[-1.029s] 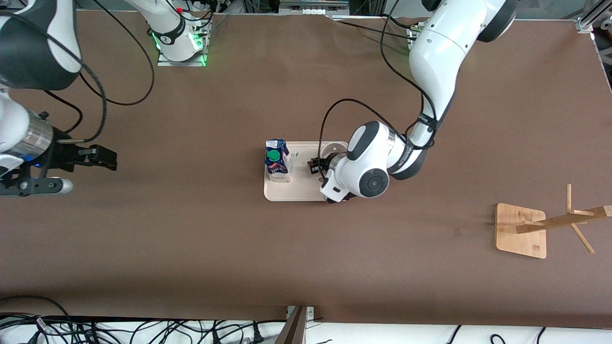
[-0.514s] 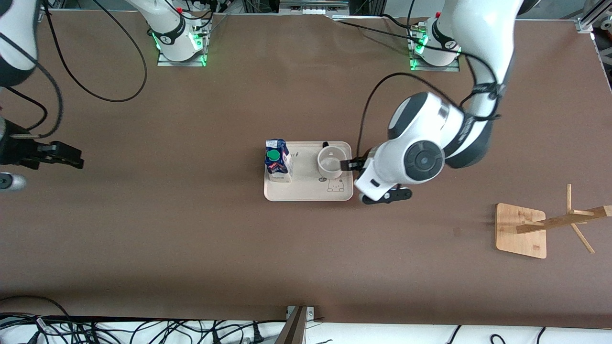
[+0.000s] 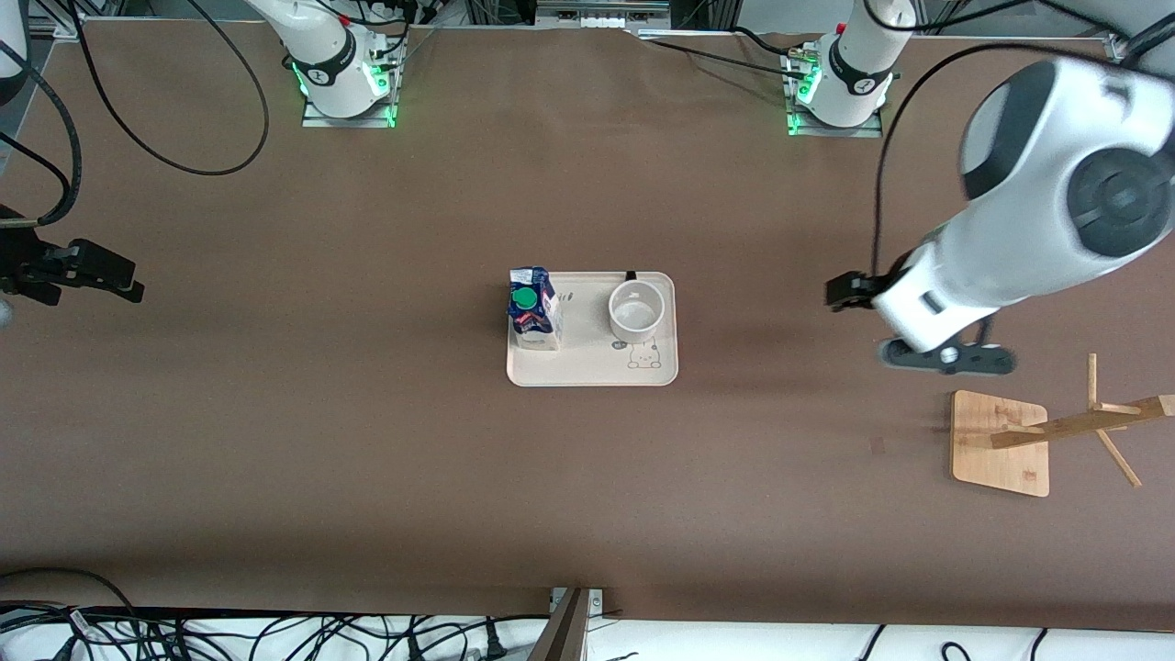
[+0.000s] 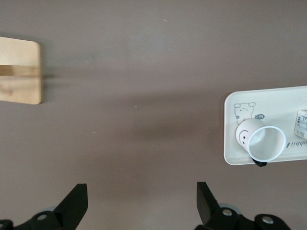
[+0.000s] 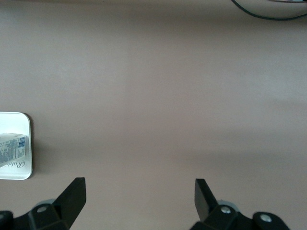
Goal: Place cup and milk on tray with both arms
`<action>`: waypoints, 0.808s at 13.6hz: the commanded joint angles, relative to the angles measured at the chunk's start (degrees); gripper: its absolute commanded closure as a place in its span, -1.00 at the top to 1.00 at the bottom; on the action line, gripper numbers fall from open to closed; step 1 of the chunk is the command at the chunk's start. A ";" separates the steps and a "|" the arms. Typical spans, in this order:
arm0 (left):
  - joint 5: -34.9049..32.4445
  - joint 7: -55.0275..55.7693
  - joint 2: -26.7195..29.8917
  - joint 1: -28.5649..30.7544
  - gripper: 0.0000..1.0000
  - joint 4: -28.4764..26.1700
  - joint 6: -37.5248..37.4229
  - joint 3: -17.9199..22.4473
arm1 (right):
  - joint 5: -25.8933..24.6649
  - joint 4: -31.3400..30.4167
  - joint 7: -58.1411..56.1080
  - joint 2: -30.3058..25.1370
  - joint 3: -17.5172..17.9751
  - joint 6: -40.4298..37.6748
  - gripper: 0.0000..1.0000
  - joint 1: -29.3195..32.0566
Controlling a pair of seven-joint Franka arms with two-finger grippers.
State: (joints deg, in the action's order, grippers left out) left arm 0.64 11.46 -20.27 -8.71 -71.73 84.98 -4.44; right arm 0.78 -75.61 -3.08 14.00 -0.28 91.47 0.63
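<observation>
Cup [image 3: 634,310] and milk [image 3: 532,308] stand upright on the tray [image 3: 587,369], apart. Left pincer [image 3: 840,292] and right pincer [image 3: 110,275] hang wide open, empty, over bare tabletop [image 3: 367,459] well clear of that tray.

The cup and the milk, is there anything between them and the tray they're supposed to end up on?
Nothing visible. The cup and the milk both stand upright on the tray, apart from each other. The left gripper and the right gripper are open, over bare table off toward their own ends.
</observation>
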 commanded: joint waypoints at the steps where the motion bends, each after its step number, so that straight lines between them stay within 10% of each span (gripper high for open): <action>1: -1.34 -1.79 15.75 4.30 1.00 -16.13 6.58 0.23 | -1.21 -3.05 0.71 -1.96 0.37 1.34 1.00 0.34; 5: -1.08 -11.36 24.13 10.02 1.00 -24.59 7.74 -0.39 | -2.01 -2.43 0.27 -1.26 0.11 0.28 1.00 0.34; 11: -1.43 -8.03 23.43 9.59 1.00 -23.37 6.60 -0.57 | -1.83 -2.43 0.09 -1.26 0.19 0.37 1.00 0.34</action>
State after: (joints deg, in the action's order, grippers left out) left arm 0.48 2.34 2.65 0.85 -94.71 91.31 -4.52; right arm -0.33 -76.82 -3.00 13.84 -0.34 91.63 0.76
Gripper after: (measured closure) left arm 0.000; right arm 0.000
